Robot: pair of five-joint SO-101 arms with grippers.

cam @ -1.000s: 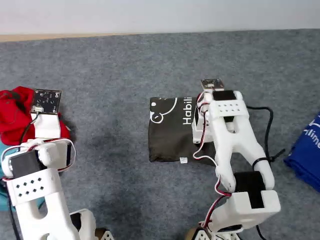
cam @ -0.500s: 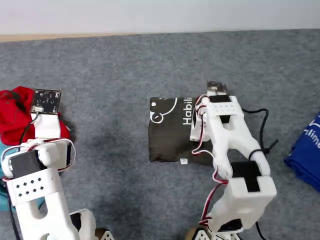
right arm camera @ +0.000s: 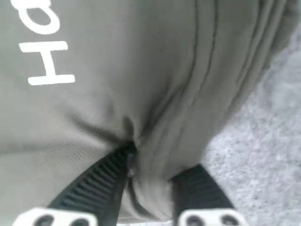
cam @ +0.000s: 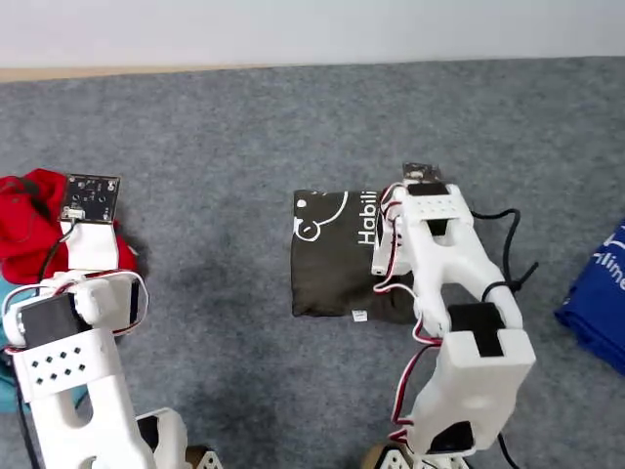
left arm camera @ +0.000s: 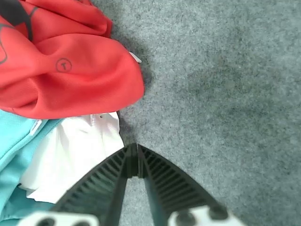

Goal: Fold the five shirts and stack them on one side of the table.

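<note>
Folded black shirt (cam: pixel 332 256) at mid-table (cam: pixel 215 127), a fold near its right edge pinched between right gripper (right arm camera: pixel 157 157) fingers. Far left, red shirt (left arm camera: pixel 66 66), white shirt (left arm camera: pixel 80 150), teal shirt (left arm camera: pixel 14 141) heaped; left gripper (left arm camera: pixel 135 148) beside, fingers pressed together. Blue shirt (cam: pixel 598 293) far right.

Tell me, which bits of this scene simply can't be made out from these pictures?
High view: the right part of the black shirt, and some of its print, lies under the right arm.
High view: the blue shirt is cut off by the picture's right edge.
Left wrist view: the white shirt and teal shirt are largely buried under the red shirt, so whether they are folded is unclear.
</note>
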